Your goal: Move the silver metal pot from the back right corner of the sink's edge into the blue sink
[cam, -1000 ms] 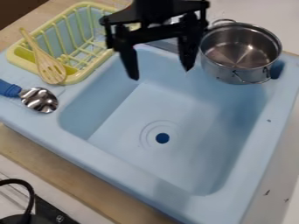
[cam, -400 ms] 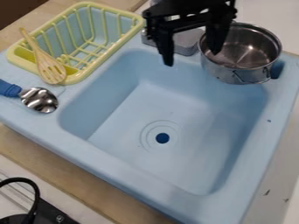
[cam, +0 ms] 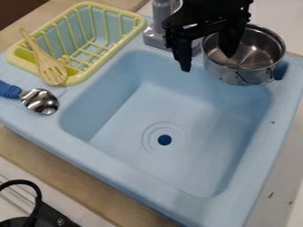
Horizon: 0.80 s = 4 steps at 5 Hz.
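A light-blue toy sink [cam: 154, 170] spans the middle. At its 11 o'clock sits a yellow dish rack [cam: 89, 4]; at 12 to 1, the claw [cam: 207, 63], spread; at 1, the steel pot [cam: 242, 74]. A slotted wooden spatula [cam: 49, 68] crosses the rack's 8 o'clock end; a blue-handled spoon [cam: 40, 101] lies at 10.

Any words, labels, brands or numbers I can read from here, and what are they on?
None can be read.
Black panel, lower left: one small pale mark, too small to make out.
Steel pot, blue sink, yellow dish rack: no lettering that I can make out.
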Each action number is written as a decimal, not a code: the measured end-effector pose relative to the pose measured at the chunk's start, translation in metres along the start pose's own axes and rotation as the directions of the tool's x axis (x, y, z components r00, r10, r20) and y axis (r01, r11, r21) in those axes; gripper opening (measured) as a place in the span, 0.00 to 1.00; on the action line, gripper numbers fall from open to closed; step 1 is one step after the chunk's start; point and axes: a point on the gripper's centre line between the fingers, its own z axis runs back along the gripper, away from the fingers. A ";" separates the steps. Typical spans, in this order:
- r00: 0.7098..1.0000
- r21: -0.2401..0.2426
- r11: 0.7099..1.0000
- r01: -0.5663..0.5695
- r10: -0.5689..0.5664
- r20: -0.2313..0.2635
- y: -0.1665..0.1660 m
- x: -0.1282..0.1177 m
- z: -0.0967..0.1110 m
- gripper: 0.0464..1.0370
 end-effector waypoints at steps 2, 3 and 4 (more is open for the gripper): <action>0.997 0.009 0.997 -0.070 0.070 -0.017 -0.006 0.000 -0.020 0.92; 0.998 -0.038 0.997 -0.065 0.064 -0.026 -0.006 -0.003 -0.025 0.65; 0.998 -0.097 0.994 -0.042 0.038 -0.045 -0.002 -0.003 -0.025 0.36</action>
